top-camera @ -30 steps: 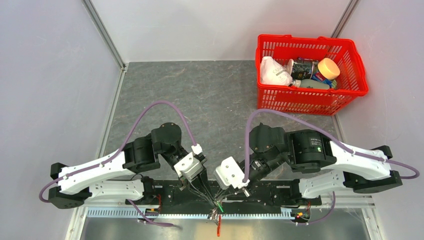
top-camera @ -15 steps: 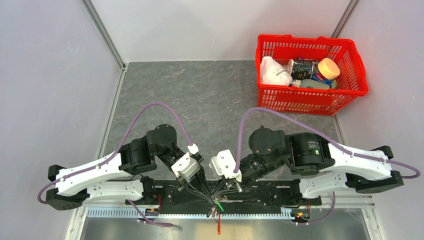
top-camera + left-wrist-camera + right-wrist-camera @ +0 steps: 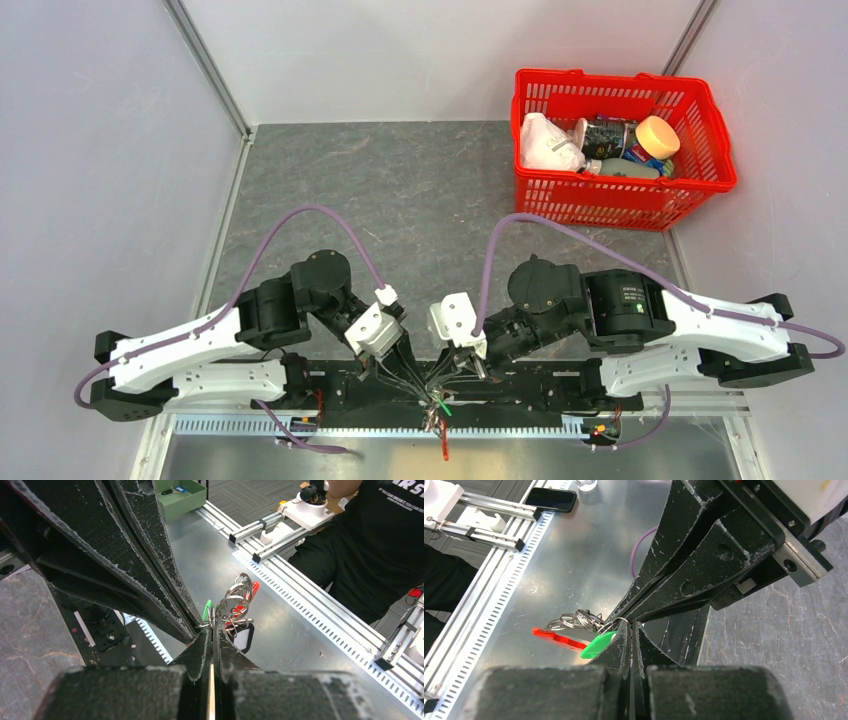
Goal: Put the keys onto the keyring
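Where the fixed camera looks down, we see the left gripper (image 3: 424,388) and the right gripper (image 3: 447,388) meeting tip to tip at the near edge of the table (image 3: 400,190), the keys (image 3: 437,413) bunched just below them and the red part of the keyring (image 3: 443,448) lowest. From the left wrist, we find that claw clenched on a thin wire loop of the bunch, with a green tag (image 3: 207,609) and a black-and-white tag (image 3: 244,637) close by. From the right wrist, its fingers (image 3: 624,652) are pressed shut too, with the green tag poking out at their tips.
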Action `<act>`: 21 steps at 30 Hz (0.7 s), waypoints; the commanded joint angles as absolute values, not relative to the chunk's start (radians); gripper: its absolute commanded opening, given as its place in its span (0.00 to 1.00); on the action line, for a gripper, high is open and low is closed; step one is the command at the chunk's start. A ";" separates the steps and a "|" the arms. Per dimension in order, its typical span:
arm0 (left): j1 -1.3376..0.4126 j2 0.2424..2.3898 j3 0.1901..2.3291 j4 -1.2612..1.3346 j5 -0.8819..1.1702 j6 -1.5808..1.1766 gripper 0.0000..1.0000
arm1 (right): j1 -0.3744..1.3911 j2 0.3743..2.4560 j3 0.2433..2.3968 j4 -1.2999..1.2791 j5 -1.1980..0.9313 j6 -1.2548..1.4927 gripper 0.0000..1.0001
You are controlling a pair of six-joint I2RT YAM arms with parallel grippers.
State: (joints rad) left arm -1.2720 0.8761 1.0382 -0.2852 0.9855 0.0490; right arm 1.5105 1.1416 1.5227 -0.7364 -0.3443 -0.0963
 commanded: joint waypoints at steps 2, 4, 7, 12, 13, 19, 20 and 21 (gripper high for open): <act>-1.278 0.869 1.035 -0.223 0.895 0.040 0.06 | 1.503 1.146 1.495 -0.572 -0.207 -0.101 0.00; -1.277 0.859 1.034 -0.224 0.873 0.037 0.09 | 1.503 1.143 1.490 -0.568 -0.202 -0.100 0.00; -1.278 0.843 1.029 -0.222 0.848 0.036 0.12 | 1.503 1.135 1.486 -0.566 -0.198 -0.097 0.00; -1.278 0.834 1.026 -0.221 0.820 0.031 0.17 | 1.502 1.103 1.465 -0.551 -0.198 -0.092 0.00; -1.278 0.836 1.026 -0.221 0.815 0.030 0.17 | 1.503 1.094 1.457 -0.546 -0.196 -0.091 0.00; -1.277 0.834 1.031 -0.217 0.796 0.022 0.21 | 1.503 1.060 1.431 -0.527 -0.196 -0.087 0.00; -1.278 0.833 1.031 -0.215 0.793 0.020 0.22 | 1.503 1.057 1.428 -0.525 -0.196 -0.086 0.00; -1.278 0.831 1.032 -0.213 0.787 0.018 0.22 | 1.503 1.053 1.425 -0.522 -0.196 -0.086 0.00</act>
State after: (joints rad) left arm -1.2720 0.8307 1.0233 -0.3000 0.8486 0.0471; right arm 1.5097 1.0664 1.4349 -0.6525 -0.2485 -0.0868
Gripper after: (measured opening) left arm 0.214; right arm 0.004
